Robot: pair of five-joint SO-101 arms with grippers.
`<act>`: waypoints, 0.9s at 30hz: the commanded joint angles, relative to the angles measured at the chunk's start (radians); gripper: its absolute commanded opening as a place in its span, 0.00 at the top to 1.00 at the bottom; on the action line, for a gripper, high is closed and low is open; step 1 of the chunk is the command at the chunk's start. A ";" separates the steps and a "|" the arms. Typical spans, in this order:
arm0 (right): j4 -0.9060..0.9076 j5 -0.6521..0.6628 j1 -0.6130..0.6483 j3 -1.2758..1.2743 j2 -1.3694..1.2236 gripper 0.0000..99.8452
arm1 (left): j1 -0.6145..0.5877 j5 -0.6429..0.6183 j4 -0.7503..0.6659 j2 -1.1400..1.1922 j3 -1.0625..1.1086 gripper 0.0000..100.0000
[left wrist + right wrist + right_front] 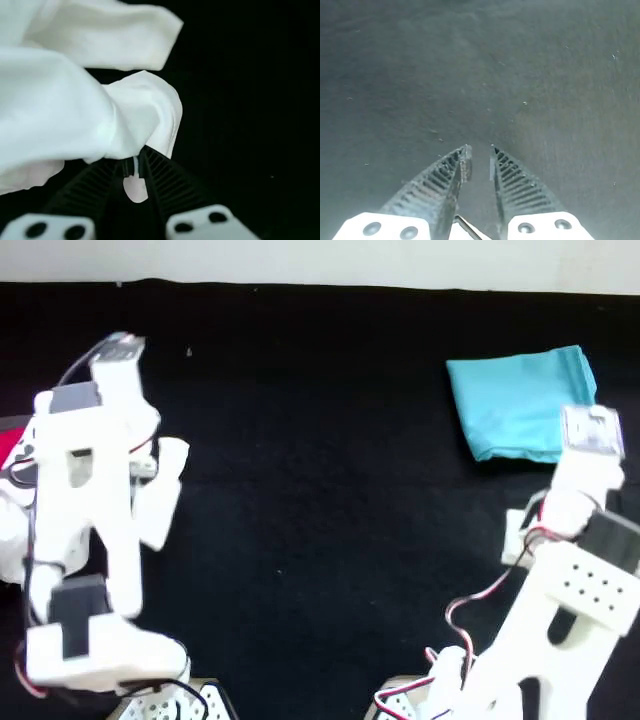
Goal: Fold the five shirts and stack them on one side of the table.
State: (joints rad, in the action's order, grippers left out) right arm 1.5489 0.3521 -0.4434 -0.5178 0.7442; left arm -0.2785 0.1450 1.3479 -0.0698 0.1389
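Between the left gripper (pixel 140 152) tips, a bunched white shirt (pixel 65 115) fold.

My left gripper (pixel 134 160) is ribbed black plastic, matt. The white shirt (pixel 75 115) is soft, creased cloth without shine; the teal shirt (pixel 520 400) is smoother matt cloth. The tabletop (pixel 470 75) looks black, matt, finely grained and lint-speckled.

A black, matte, cloth-covered table (pixel 320 420) spreads wide, and its far edge meets a pale white strip of wall (pixel 400 260) in the high view. Up close, the dark tabletop carries scattered pale lint specks (pixel 525 103) under soft, even light.
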 commanded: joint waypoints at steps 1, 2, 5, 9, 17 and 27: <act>-0.082 0.015 -0.053 -0.165 0.102 0.94 | 0.143 0.002 0.015 -0.262 -0.067 0.99; -0.099 0.015 -0.053 -0.217 0.128 0.94 | 0.186 0.003 0.012 -0.318 -0.076 0.99; -0.148 0.015 -0.051 -0.349 0.209 0.94 | 0.317 0.005 -0.069 -0.456 -0.101 0.99; -0.193 0.015 -0.051 -0.449 0.312 0.94 | 0.467 0.005 -0.252 -0.555 -0.104 0.99; -0.183 0.009 -0.061 -0.479 0.455 0.94 | 0.705 0.005 -0.359 -0.545 -0.051 0.99; -0.071 0.008 -0.061 -0.470 0.466 0.80 | 0.989 0.000 -0.471 -0.338 0.059 0.98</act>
State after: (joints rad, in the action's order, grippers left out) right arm 1.4630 0.3552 -0.4925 -0.9966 1.1968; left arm 0.6559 0.1450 0.9413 -0.4427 0.2110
